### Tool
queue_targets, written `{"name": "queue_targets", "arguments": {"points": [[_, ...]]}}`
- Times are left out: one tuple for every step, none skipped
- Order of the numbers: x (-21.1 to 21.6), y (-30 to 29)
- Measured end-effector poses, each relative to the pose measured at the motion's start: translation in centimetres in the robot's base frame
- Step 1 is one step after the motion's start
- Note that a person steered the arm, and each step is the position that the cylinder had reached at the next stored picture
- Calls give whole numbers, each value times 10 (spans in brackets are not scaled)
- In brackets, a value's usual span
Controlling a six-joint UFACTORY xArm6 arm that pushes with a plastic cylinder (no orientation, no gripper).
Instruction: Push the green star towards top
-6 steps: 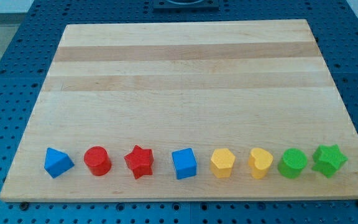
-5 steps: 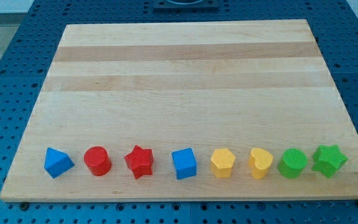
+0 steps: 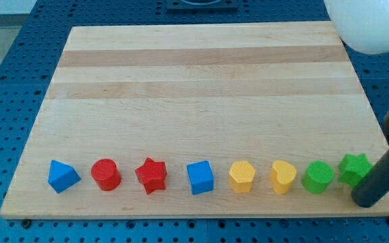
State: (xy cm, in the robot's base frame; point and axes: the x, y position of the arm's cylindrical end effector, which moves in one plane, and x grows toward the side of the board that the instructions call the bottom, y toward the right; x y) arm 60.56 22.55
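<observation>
The green star (image 3: 353, 167) sits at the right end of a row of blocks along the view's bottom edge of the wooden board (image 3: 201, 81). My rod comes in from the view's right, and my tip (image 3: 365, 200) rests just below and right of the green star, covering its lower right points. Whether the tip touches the star cannot be told. A green cylinder (image 3: 317, 177) stands directly left of the star.
Left of the green cylinder the row holds a yellow heart (image 3: 283, 177), a yellow hexagon (image 3: 242, 176), a blue cube (image 3: 200, 177), a red star (image 3: 151, 175), a red cylinder (image 3: 105, 174) and a blue triangular block (image 3: 63, 176). A white arm part (image 3: 373, 23) fills the top right corner.
The rod and a white arm part have entered from the view's right; only a dark sliver of the rod showed before, at the right edge. The green star appears shifted slightly up and left. The other blocks have not moved.
</observation>
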Motion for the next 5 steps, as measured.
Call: {"name": "queue_targets", "arguments": {"points": [[-15,0],[-34,0],[-50,0],[-65,0],[-79,-7]]}}
